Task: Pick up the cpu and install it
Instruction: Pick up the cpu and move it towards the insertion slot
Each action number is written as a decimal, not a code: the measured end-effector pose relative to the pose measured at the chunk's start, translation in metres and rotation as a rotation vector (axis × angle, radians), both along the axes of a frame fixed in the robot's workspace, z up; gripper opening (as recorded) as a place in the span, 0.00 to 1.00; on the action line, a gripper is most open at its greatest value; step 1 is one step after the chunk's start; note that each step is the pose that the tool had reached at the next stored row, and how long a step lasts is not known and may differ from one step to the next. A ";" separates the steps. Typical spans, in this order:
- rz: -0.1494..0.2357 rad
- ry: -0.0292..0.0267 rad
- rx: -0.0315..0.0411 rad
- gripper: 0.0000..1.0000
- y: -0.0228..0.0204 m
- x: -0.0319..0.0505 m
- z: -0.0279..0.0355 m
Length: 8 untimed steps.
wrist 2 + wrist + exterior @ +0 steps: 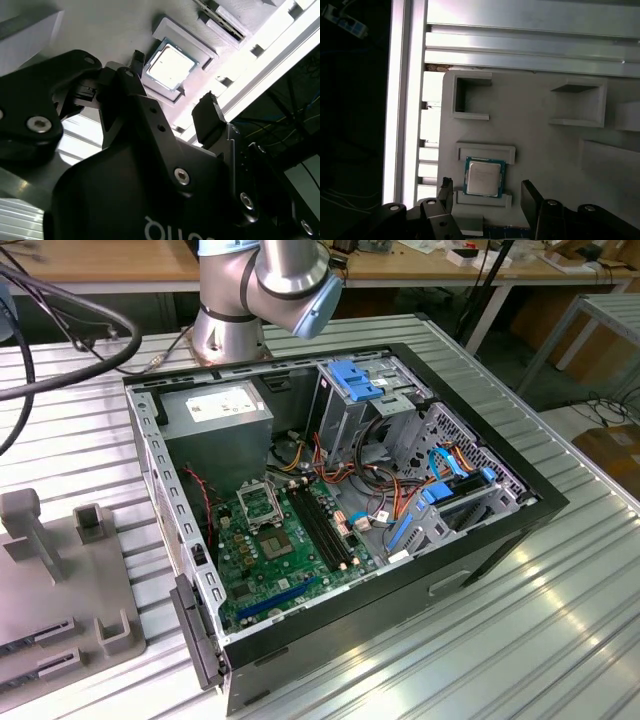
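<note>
Hovered with fingers [531, 196] spread apart and empty, the cpu [483, 176] framed between them, seated flat in its grey holder [545, 150], judged light, stiff, slick on top and fragile underneath, best pinched by two opposite edges.
</note>
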<state>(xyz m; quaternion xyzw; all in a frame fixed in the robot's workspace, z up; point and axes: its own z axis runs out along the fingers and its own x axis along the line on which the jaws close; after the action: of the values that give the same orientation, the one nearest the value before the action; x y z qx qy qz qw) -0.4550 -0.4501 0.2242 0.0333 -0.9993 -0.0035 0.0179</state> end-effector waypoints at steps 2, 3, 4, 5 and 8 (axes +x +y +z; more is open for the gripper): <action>0.000 0.0000 0.0001 0.66 0.0000 0.0003 -0.0025; 0.000 0.0001 -0.0001 0.66 0.0000 0.0003 -0.0027; 0.000 0.0002 -0.0001 0.66 -0.0001 0.0003 -0.0027; 0.000 0.0002 -0.0001 0.66 -0.0001 0.0003 -0.0028; 0.000 -0.0004 0.0004 0.66 0.0000 0.0004 -0.0048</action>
<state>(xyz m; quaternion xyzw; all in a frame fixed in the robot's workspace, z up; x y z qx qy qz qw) -0.4546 -0.4501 0.2194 0.0334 -0.9993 -0.0036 0.0177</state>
